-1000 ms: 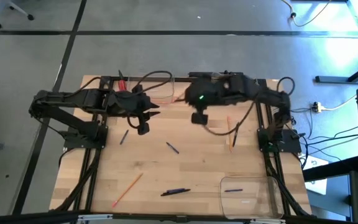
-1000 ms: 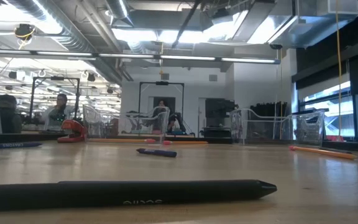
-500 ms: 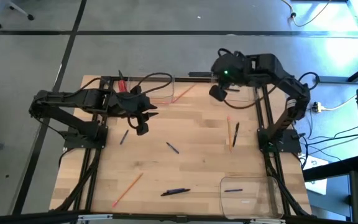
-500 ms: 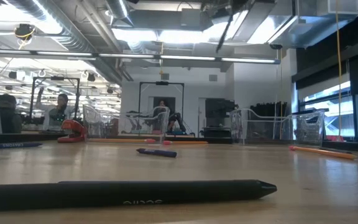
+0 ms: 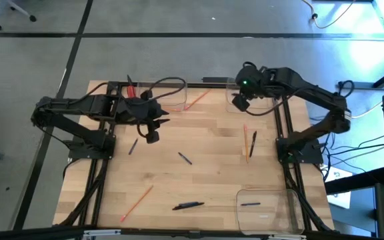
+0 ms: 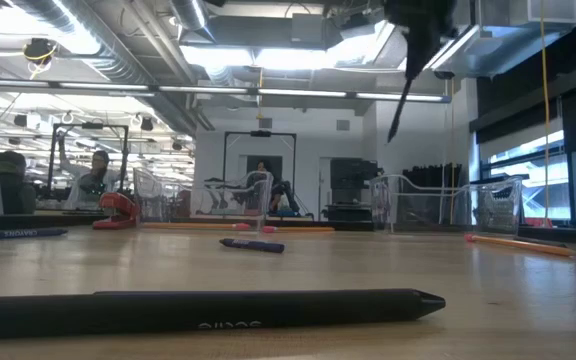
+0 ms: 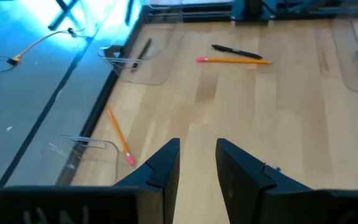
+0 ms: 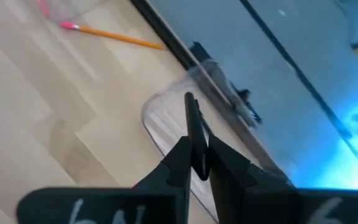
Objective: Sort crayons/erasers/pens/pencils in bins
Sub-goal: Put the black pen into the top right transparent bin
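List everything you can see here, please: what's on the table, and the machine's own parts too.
table: one, pale wood, under everything
bins: three, clear; far middle, far right, near right
pens: at least six, dark; four loose on the table, one in the near right bin, one held
pencils: four, orange; near left, right side, at the far middle bin's edge, in that bin
red item: one, far edge; cannot tell what
people: two, in the room behind
left claw: black, open, empty, above the table's left part
right claw: black, shut on a pen, above the far right bin
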`<state>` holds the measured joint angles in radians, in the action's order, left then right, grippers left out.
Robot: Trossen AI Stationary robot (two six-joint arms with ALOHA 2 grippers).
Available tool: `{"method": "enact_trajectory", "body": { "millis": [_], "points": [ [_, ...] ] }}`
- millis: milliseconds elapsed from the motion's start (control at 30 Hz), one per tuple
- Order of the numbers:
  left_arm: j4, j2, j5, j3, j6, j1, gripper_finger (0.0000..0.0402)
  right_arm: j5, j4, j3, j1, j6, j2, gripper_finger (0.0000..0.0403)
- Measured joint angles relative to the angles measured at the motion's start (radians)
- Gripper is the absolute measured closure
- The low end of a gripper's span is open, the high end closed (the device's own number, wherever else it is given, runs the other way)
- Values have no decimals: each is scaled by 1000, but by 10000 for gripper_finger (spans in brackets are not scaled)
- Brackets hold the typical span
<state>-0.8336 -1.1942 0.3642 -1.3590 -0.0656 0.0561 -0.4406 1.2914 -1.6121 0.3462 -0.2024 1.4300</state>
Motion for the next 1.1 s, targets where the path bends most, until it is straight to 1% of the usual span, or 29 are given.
{"method": "enact_trajectory", "body": {
  "millis": [100, 167, 233, 300, 500, 633, 767, 867, 1100],
  "points": [
    [21, 0, 12, 0, -3, -22, 305, 82, -133, 123, 71, 94, -50, 360],
    [29, 0, 13, 0, -4, -37, 305, 109, -174, 198, 126, 131, -76, 360],
    [36, 0, 13, 0, -5, -53, 305, 136, -196, 263, 182, 134, -93, 360],
    [44, 0, 14, -1, -10, -68, 305, 184, -213, 316, 228, 162, -106, 360],
    [44, 0, 14, -1, -33, -112, 305, 336, -417, 454, 324, 279, -119, 360],
    [44, 0, 13, -1, -56, -134, 305, 400, -536, 530, 373, 292, -119, 360],
    [44, 0, 13, -1, -59, -147, 305, 463, -610, 597, 412, 294, -119, 360],
    [44, 0, 12, -1, -59, -154, 305, 493, -651, 638, 431, 294, -119, 360],
    [58, 0, 12, -1, -59, -156, 305, 496, -700, 702, 453, 294, -119, 360]
  ]
}}
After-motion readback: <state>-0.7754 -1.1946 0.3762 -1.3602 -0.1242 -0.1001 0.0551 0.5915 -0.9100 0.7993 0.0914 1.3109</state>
